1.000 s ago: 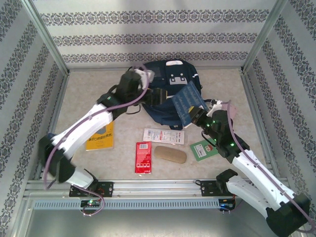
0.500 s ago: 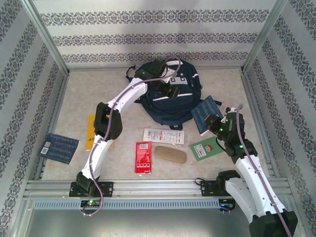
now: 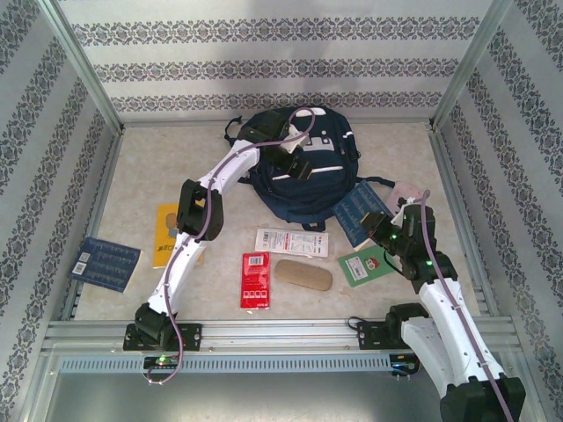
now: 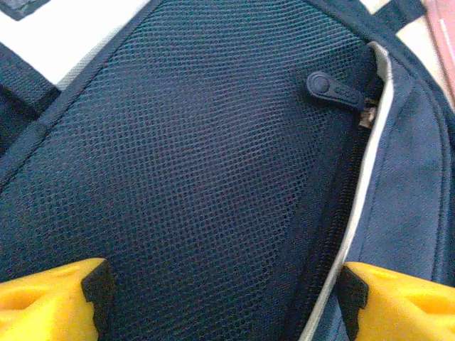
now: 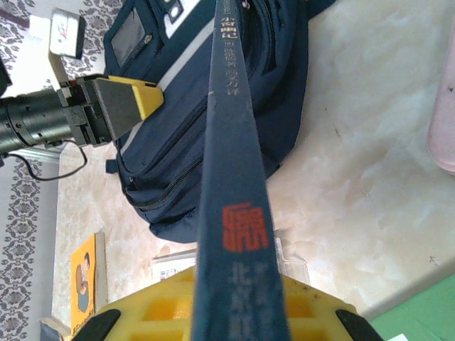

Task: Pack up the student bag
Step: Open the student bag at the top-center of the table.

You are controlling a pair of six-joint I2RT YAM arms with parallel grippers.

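Book (image 5: 231, 177) sits clamped in right jaws near student bag (image 3: 308, 202).

Overhead rear view, wrist close-ups sharing backpack (image 3: 308, 198)

The left arm (image 3: 189, 255) rises from its base at the near left, bends at the elbow, then stretches far forward and to the right, wrist tipped down. The left gripper (image 3: 297, 165) faces downward, jaws spread wide, its yellow fingertips (image 4: 50, 295) well apart. The right arm (image 3: 444, 299) folds closer to its base at the near right, forearm angled inward toward the table's middle. The right gripper (image 3: 376, 227) is clamped on the lower edge of a blue book (image 3: 356, 211), which stands tilted between its jaws.
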